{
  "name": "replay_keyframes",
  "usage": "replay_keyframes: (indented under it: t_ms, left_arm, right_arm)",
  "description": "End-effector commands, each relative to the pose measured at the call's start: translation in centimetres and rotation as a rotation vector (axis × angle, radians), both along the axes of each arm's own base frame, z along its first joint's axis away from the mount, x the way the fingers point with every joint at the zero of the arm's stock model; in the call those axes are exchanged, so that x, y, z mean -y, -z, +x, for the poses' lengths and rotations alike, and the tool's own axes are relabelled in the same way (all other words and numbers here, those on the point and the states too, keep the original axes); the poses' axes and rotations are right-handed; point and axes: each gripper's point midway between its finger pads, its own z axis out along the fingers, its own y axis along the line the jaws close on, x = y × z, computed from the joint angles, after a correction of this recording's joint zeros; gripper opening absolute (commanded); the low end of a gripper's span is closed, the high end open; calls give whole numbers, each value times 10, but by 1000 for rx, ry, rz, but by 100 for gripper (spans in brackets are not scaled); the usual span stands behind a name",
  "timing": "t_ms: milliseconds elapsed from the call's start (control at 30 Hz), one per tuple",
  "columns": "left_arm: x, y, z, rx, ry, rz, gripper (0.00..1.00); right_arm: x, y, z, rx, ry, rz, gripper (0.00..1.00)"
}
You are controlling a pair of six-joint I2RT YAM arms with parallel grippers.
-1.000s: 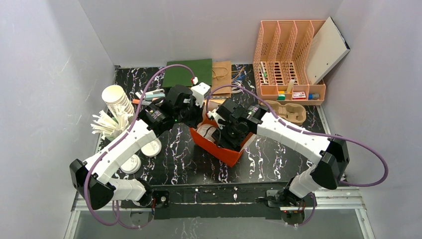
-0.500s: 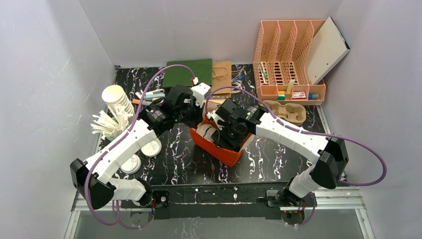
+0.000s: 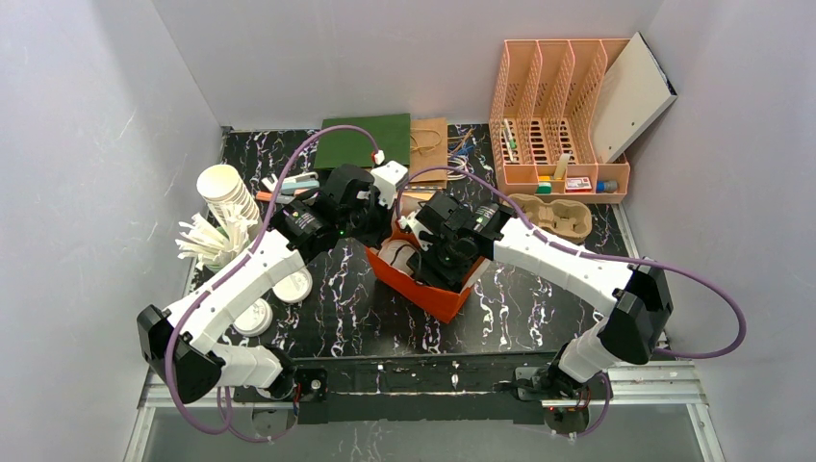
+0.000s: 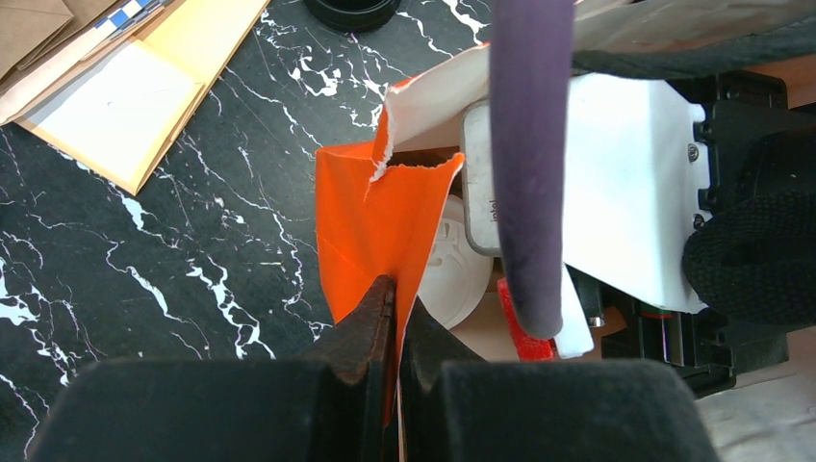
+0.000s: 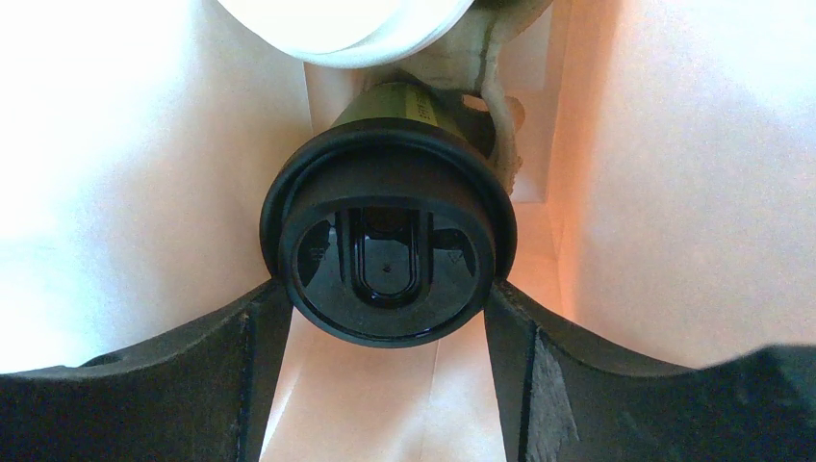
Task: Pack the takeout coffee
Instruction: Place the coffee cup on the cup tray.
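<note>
So the left claw (image 4: 395, 294) is pinched tight on the torn rim of the orange paper bag (image 4: 366, 221), around the middle of the table (image 3: 539, 308). The right claw (image 5: 387, 322) is down inside that bag, gripping the takeout coffee (image 5: 387, 260) by its black lid.

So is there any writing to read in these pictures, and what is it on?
"intel": sideways on the grey camera module of the right arm's wrist.
Print on the green cup: too blurred to read.
Raised marks on the black lid: too small to read.
Labels on the boxes in the peach organizer: too small.
On the orange bag: no print showing.
</note>
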Motion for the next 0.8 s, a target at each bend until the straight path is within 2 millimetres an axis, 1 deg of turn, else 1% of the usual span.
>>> replay_keyframes:
  t_ms: [0,500,767]
  left_arm:
    - [1,0,-8,-18,25,2,0]
    - [-1,-2,-9,-12,17,-3,0]
    - [-2,-3,-8,-11,13,-2,0]
  right_arm:
    - [23,27,1,-22,31,-136,33]
    - [26,32,-3,-59,48,-144,33]
    - [19,13,5,-20,54,-117,39]
